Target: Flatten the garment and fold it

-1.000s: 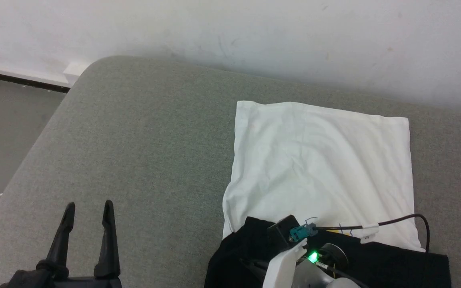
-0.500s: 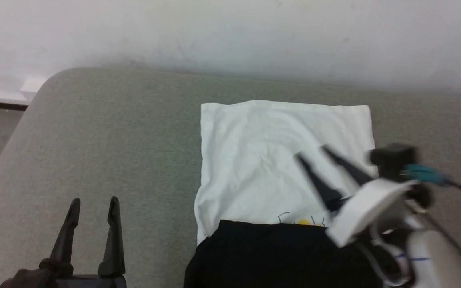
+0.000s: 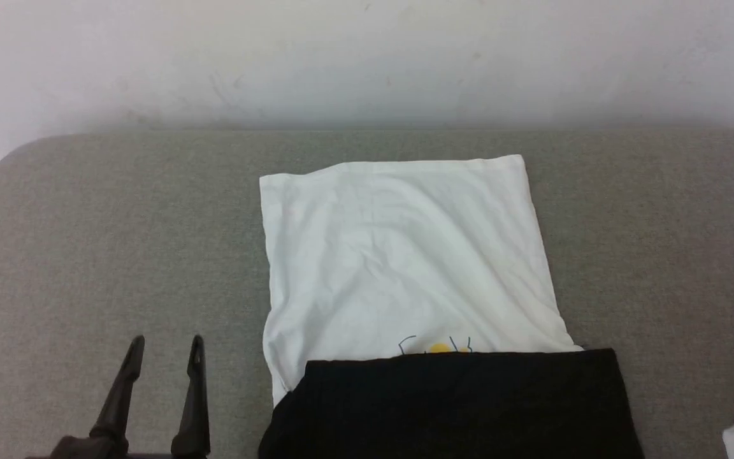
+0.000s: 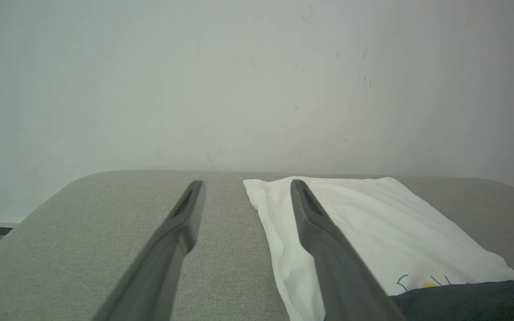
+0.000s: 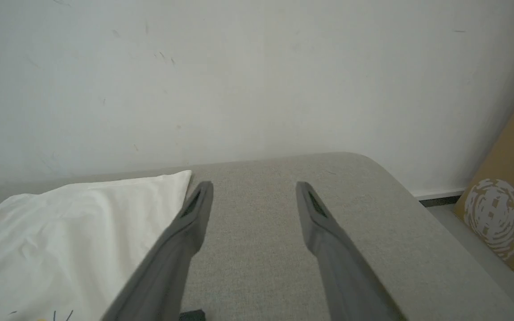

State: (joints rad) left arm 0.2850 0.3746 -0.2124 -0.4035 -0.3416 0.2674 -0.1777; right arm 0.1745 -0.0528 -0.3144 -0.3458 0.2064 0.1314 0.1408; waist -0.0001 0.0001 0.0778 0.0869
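The left tool (image 3: 167,340) is held open and empty over the grey padded surface (image 3: 86,223), apart from the garment (image 3: 405,255) on its right. The garment is laid flat at the centre, with black cloth folded across its near edge. The right tool (image 5: 253,185) is spread open and empty, to the garment's right.

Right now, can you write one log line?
shirt: partly folded on grey cushion | left hand: open, empty | right hand: open, empty
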